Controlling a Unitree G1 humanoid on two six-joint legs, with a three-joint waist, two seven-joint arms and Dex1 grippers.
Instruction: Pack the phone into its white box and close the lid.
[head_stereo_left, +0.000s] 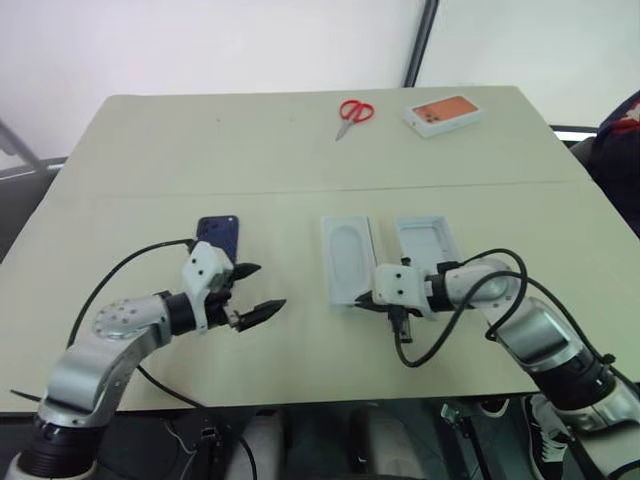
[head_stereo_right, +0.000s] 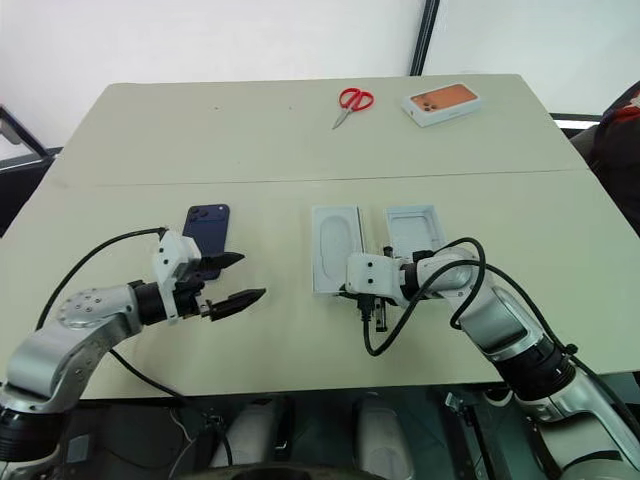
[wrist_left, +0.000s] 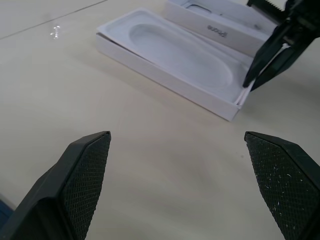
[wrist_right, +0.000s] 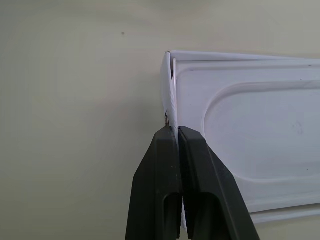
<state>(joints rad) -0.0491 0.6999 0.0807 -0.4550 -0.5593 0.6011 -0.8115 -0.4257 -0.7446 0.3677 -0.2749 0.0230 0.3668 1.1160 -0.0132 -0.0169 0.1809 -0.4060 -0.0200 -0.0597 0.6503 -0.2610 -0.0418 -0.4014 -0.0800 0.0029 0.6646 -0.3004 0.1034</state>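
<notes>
The dark navy phone (head_stereo_left: 218, 237) lies flat on the table's left half. My left gripper (head_stereo_left: 262, 288) hovers just in front of it, open and empty, pointing toward the white box (head_stereo_left: 326, 260). In that box sits a flat white insert (head_stereo_left: 350, 255) with an oval outline. To its right lies the lid (head_stereo_left: 428, 240), hollow side up. My right gripper (wrist_right: 173, 129) is shut on a thin white edge at the box's near corner. Whether that edge is the box's wall or the insert's lip I cannot tell.
Red-handled scissors (head_stereo_left: 352, 113) and a white box with an orange top (head_stereo_left: 443, 114) lie at the table's far side. A black cable (head_stereo_left: 430, 345) loops from my right arm onto the table near its front edge.
</notes>
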